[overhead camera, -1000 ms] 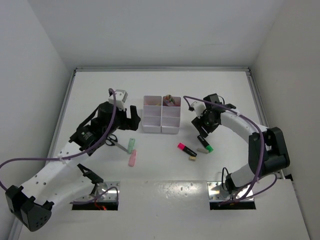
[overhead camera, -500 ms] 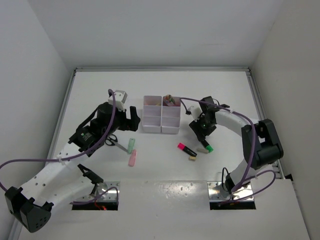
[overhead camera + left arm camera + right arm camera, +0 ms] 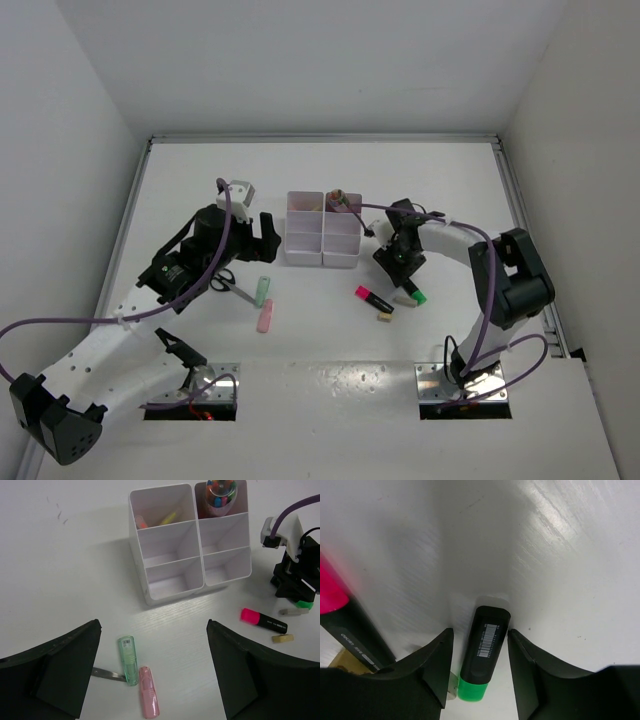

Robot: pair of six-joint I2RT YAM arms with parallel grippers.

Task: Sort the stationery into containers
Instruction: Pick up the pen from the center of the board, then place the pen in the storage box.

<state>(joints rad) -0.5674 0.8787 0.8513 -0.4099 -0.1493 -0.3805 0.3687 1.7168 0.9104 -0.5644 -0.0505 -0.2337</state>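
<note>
Between the fingers of the right gripper (image 3: 480,635), low centre of its view: green-capped black highlighter (image 3: 485,650) on the surface (image 3: 560,555).
Long axis runs along the fingers, cap toward the bottom edge; jaws half-narrowed, slim gaps either side, nothing gripped.

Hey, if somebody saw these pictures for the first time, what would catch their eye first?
Probably the right tool lowered over a black highlighter with a green cap, a finger on each side, just right of the white organizer tray. After that, the pink highlighter lying on the table beside it, and the coloured pens standing in the tray's far right compartment.
</note>
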